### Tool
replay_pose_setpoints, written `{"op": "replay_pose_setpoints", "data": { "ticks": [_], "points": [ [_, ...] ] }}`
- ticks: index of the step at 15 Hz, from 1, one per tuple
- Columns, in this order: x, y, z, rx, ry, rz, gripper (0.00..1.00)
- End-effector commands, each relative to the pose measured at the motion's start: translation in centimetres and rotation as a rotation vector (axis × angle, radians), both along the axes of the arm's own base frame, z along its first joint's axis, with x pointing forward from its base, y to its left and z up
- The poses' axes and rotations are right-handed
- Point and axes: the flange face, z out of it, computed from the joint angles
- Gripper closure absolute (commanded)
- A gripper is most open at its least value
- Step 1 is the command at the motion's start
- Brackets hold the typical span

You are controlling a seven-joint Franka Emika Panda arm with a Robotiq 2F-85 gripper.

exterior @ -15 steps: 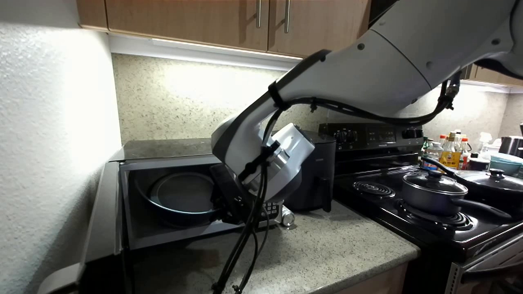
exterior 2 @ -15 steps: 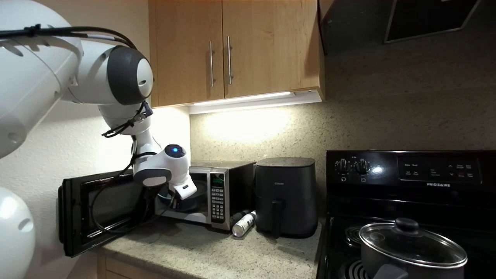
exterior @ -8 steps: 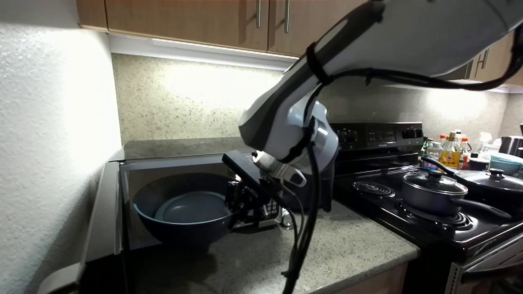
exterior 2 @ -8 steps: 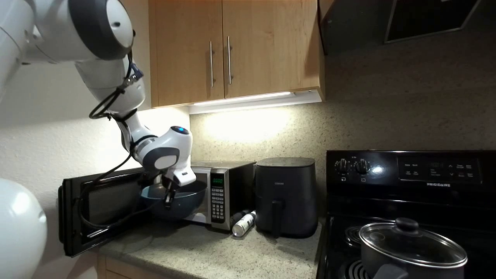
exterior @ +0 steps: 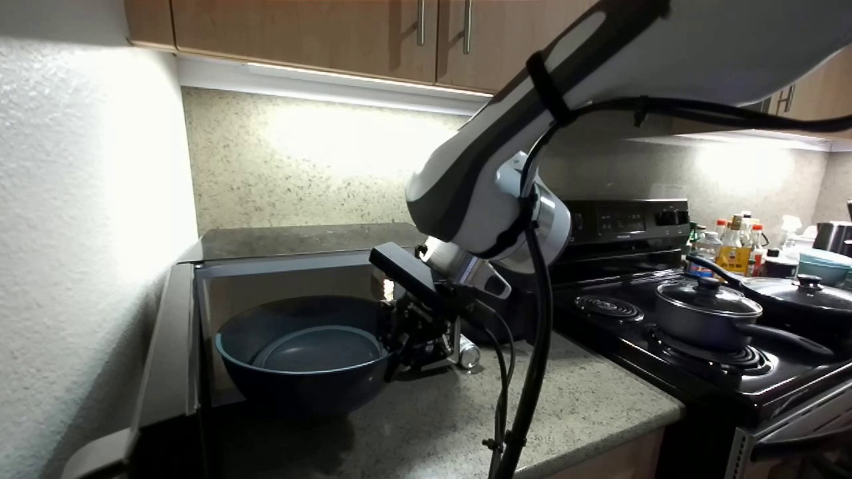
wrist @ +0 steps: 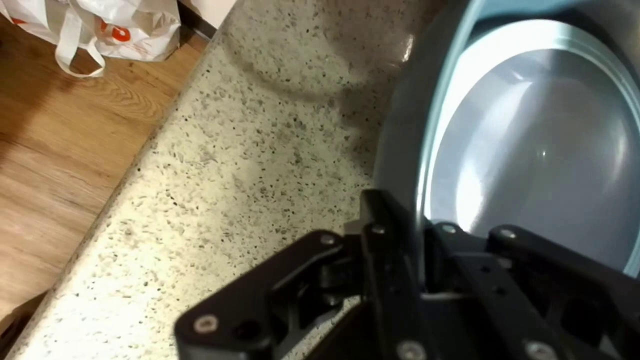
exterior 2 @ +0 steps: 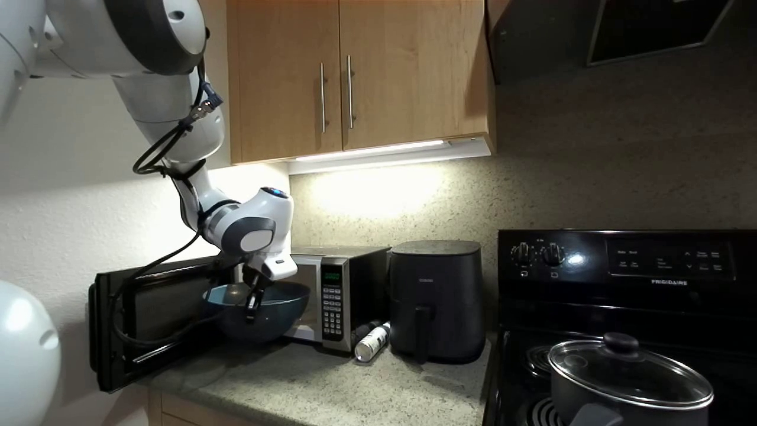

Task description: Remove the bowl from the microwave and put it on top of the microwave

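Observation:
The large dark blue bowl [exterior: 306, 389] hangs nearly level a little above the counter, in front of the open cavity of the microwave [exterior: 299, 241]. In an exterior view the bowl [exterior 2: 260, 322] stands left of the microwave's button panel [exterior 2: 332, 302]. My gripper [wrist: 412, 220] is shut on the bowl's rim in the wrist view, one finger outside the wall and one inside. The bowl [wrist: 545, 150] is cut off at the right of that view, and a smaller dish sits inside it. In one exterior view the gripper [exterior: 391, 352] is at the rim's side nearest the button panel [exterior 2: 253, 310], in the other at the middle of the rim's near side.
The microwave door [exterior 2: 171, 313] stands open by the wall. A black boxy appliance [exterior 2: 436, 296] and a white bottle [exterior 2: 374, 342] lie right of the microwave. Cabinets [exterior 2: 384, 71] hang above its top. The stove [exterior: 606, 313] with lidded pots stands farther right.
The bowl has come out of the microwave cavity, held by its rim. Over the last half second it has moved slightly farther out and a little lower in view, with the arm.

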Motion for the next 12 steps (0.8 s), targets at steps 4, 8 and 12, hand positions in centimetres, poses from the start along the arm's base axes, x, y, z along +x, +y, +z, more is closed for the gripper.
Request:
{"op": "replay_pose_setpoints", "data": {
  "ticks": [4, 8, 12],
  "points": [
    [-1.4, -0.5, 6.4, 0.068, -0.168, -0.025, 0.92],
    [-0.3, -0.1, 8.5, 0.103, -0.227, -0.051, 0.93],
    [-0.8, -0.2, 4.5, 0.001, -0.073, 0.010, 0.92]
  ]
}}
